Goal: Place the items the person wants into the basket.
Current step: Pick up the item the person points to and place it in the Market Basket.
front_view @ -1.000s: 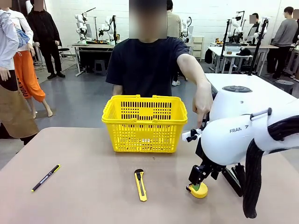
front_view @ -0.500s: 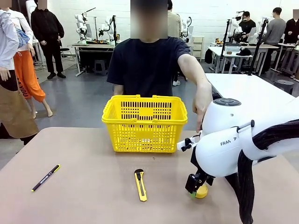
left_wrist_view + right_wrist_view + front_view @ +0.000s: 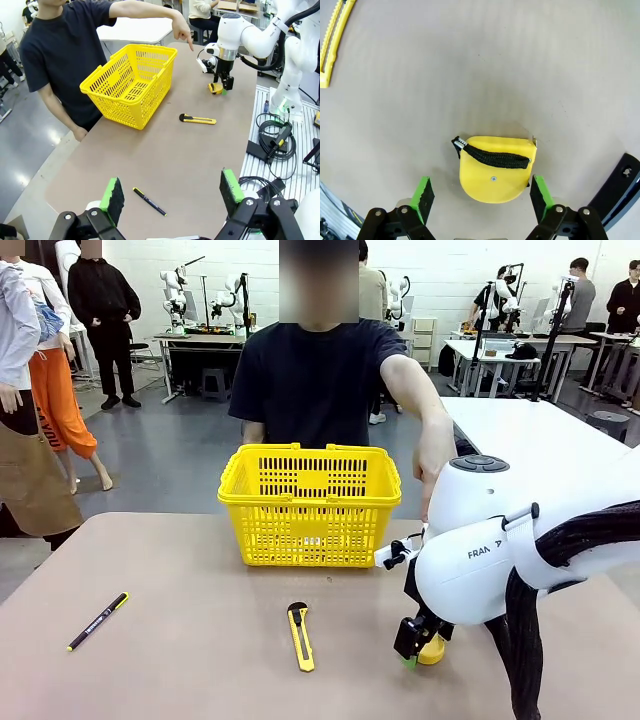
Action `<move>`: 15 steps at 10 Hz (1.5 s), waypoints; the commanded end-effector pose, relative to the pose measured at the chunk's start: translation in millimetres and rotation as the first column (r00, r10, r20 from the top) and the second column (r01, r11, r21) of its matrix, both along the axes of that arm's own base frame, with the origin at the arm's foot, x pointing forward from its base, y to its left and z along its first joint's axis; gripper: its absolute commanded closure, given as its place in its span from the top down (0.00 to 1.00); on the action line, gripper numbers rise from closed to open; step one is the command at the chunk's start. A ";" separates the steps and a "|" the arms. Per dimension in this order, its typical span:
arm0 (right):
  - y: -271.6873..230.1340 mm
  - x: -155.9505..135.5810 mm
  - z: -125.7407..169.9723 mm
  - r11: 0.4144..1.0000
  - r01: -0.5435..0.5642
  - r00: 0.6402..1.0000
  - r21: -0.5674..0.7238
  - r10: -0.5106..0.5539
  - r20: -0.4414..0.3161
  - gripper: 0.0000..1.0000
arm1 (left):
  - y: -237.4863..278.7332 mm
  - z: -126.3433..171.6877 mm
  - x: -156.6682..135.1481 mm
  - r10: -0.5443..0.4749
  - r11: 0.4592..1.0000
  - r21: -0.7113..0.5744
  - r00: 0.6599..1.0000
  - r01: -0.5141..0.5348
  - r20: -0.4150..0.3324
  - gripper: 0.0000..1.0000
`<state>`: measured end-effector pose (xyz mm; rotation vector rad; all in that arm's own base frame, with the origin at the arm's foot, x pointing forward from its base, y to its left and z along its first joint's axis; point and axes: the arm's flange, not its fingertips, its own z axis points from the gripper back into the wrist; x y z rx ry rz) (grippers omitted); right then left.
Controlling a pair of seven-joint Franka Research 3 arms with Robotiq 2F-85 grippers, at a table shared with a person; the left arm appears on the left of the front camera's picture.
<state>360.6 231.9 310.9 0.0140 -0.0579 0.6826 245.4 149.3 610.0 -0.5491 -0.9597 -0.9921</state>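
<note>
Shows a tan worktop [image 3: 180, 670] from the front, with a person [image 3: 310, 380] in a dark navy T-shirt standing at its far side. One hand [image 3: 432, 465] held out and down, index finger pointing at the near right part of the worktop.

Bright yellow basket [image 3: 310, 455] upright at the far middle, just in front of the person. Yellow utility knife [image 3: 300, 637] with a black slider flat near the middle, well apart from the basket. Black pen [image 3: 97, 621] with a yellow tip at the near left, well apart from the rest.

Small yellow tape measure [image 3: 434, 648] flat on the worktop at the near right, to the right of the utility knife and below the pointing hand. Right fingers [image 3: 405, 635] down over it, tips at worktop level.

From the right wrist: right fingers [image 3: 424, 197] spread open, green pads on either side of the tape measure [image 3: 495, 175], one just beside its edge, the other with bare worktop between. Not clamped on it. Black cord [image 3: 495, 156] lying across its yellow top.

From the left wrist: left fingers [image 3: 112, 200] wide open, holding nothing, high above the end of the worktop where the pen [image 3: 149, 201] lies. Farther off, basket [image 3: 100, 82], utility knife [image 3: 198, 119] and tape measure [image 3: 215, 88].
</note>
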 end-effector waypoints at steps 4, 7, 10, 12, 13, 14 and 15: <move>0.1 0.2 -4.4 0.999 -0.033 0.999 -0.036 0.034 0.025 0.00 | 1.5 0.0 0.4 -0.019 1.000 -0.007 1.000 0.019 0.025 1.00; 0.4 -0.5 -5.7 0.998 -0.051 0.999 -0.028 0.051 0.014 0.06 | 1.5 0.0 0.4 -0.019 1.000 -0.007 1.000 0.019 0.025 1.00; 0.1 -1.9 -2.6 0.998 -0.052 0.998 -0.024 0.053 0.018 0.00 | 1.5 0.0 0.4 -0.019 1.000 -0.007 1.000 0.019 0.025 1.00; -0.6 -10.8 40.9 0.999 -0.030 0.999 0.017 0.029 0.036 0.53 | 1.5 0.0 0.4 -0.019 1.000 -0.007 1.000 0.019 0.025 1.00; -0.5 -17.5 77.3 1.000 -0.023 1.000 0.001 0.023 0.021 0.53 | 1.5 0.0 0.4 -0.019 1.000 -0.007 1.000 0.019 0.025 1.00; -1.7 -22.5 120.2 1.000 -0.006 1.000 -0.015 0.006 0.019 0.53 | 1.5 0.0 0.4 -0.019 1.000 -0.007 1.000 0.019 0.025 1.00; -4.1 -25.6 173.4 0.999 0.022 1.000 -0.030 -0.022 0.018 0.53 | 1.5 0.0 0.4 -0.019 1.000 -0.007 1.000 0.019 0.025 1.00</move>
